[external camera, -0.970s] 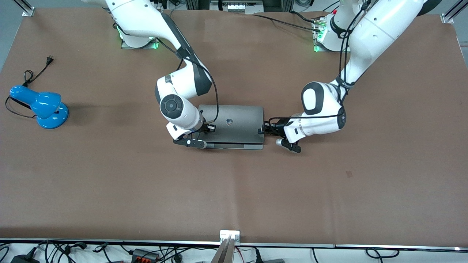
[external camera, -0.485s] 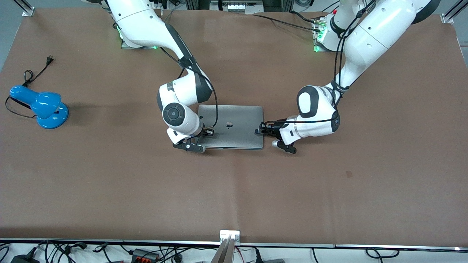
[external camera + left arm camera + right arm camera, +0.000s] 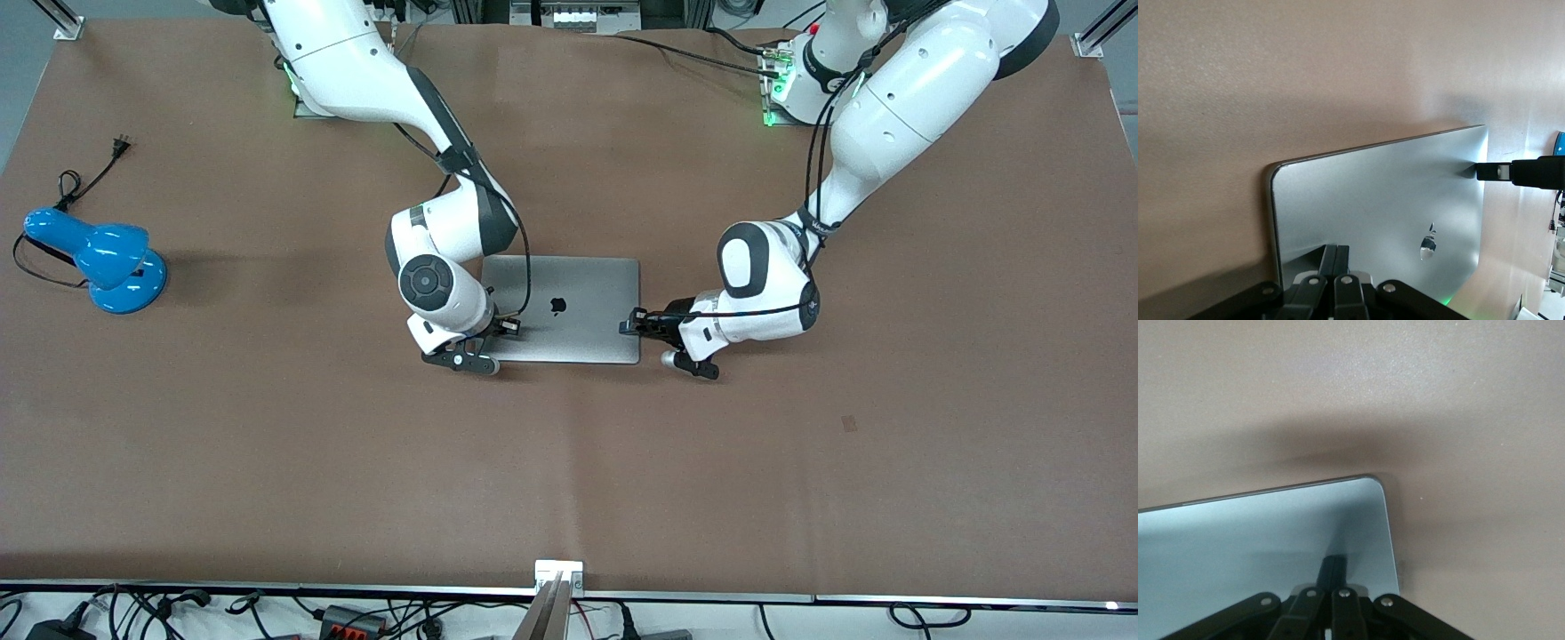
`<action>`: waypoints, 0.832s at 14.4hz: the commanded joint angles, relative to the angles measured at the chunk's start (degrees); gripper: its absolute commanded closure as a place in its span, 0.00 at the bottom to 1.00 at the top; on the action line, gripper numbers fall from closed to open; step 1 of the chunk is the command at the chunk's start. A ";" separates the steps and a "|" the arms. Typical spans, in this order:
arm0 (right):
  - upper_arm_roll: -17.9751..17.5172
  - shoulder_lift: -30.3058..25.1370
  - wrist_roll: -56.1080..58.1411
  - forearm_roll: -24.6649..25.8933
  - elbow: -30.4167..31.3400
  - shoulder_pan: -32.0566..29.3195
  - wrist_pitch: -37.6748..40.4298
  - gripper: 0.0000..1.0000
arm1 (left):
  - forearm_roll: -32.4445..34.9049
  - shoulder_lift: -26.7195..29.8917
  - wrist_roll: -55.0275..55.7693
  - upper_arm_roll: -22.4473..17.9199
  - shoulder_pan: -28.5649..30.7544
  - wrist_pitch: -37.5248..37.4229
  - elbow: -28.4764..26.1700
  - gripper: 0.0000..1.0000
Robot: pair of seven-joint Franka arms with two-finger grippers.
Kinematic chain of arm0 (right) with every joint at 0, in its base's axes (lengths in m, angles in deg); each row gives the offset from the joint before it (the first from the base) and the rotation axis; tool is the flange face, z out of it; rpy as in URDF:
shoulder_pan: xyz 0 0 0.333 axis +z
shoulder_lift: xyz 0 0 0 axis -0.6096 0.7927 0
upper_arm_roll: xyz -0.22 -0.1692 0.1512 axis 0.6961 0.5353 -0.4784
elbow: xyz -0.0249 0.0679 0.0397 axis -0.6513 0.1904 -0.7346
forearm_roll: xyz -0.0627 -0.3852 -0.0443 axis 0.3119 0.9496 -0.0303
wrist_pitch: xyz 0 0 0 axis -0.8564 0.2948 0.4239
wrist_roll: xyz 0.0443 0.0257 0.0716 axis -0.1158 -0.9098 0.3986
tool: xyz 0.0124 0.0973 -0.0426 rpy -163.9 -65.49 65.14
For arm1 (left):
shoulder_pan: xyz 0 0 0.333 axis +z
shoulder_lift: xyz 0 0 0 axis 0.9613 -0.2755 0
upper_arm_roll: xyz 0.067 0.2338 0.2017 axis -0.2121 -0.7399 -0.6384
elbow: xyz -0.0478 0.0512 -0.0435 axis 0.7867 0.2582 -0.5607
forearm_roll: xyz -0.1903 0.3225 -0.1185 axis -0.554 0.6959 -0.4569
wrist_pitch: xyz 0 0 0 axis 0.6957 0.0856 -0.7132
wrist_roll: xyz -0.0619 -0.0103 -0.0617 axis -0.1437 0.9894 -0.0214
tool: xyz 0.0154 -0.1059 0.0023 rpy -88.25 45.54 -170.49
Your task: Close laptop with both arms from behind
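The laptop (image 3: 562,309) now lies shut flat mid-table, its base edge no longer showing, well apart from the blue lamp (image 3: 96,258). The right gripper (image 3: 505,326) and left gripper (image 3: 631,323), fingers together, have pressed lower onto the lid's ends.

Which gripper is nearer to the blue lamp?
Right. The right gripper rests on the laptop lid at the end toward the lamp; the left gripper rests at the lid's other end.

Black apple logo (image 3: 557,306) on laptop (image 3: 587,333) lid.
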 commanded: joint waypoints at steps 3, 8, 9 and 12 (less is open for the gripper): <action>0.14 1.98 -0.37 0.64 -1.48 0.39 -0.99 1.00 | 0.83 -1.32 -0.56 -0.16 -0.54 0.48 1.19 0.99; 0.23 1.45 -0.28 0.64 -3.06 0.38 -0.55 1.00 | 0.92 1.84 0.14 -0.16 1.57 -2.23 -0.66 0.99; 0.31 1.45 -0.28 0.64 -3.06 0.56 -0.55 1.00 | 0.92 2.98 0.23 -0.16 1.83 -4.77 -0.66 0.99; 0.58 0.92 -0.19 0.73 -3.06 0.74 -0.46 1.00 | 0.92 7.28 0.58 -0.51 4.38 -13.90 -0.75 0.99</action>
